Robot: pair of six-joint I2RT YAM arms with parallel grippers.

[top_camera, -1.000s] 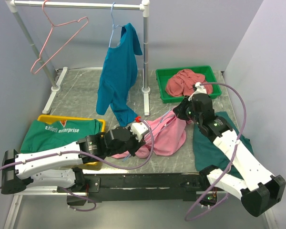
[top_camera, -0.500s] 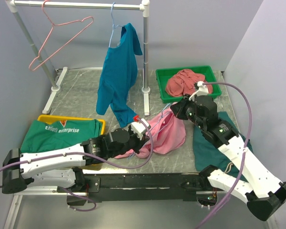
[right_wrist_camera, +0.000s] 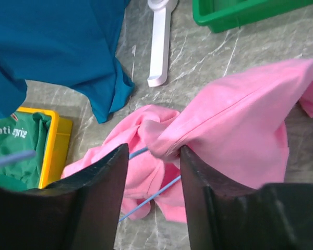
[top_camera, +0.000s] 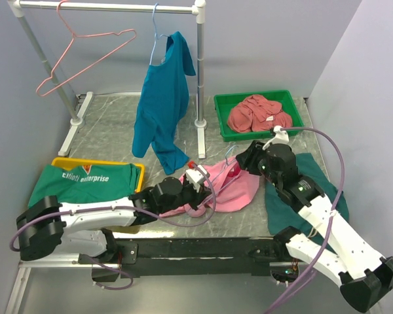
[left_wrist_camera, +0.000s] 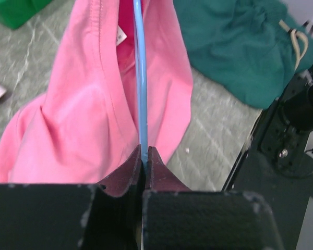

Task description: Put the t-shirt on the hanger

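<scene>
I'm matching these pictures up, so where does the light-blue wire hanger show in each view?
Top external: hanger at centre, poking from the pink t-shirt.
Left wrist: hanger vertical at centre, clamped in the left pincer.
Right wrist: hanger lower centre, slanting across the t-shirt.
Shared landmark: the pink t-shirt.

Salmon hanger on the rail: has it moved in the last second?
Yes. The salmon hanger has swung on the rail: its right tip now sits closer to the white upright post.
</scene>
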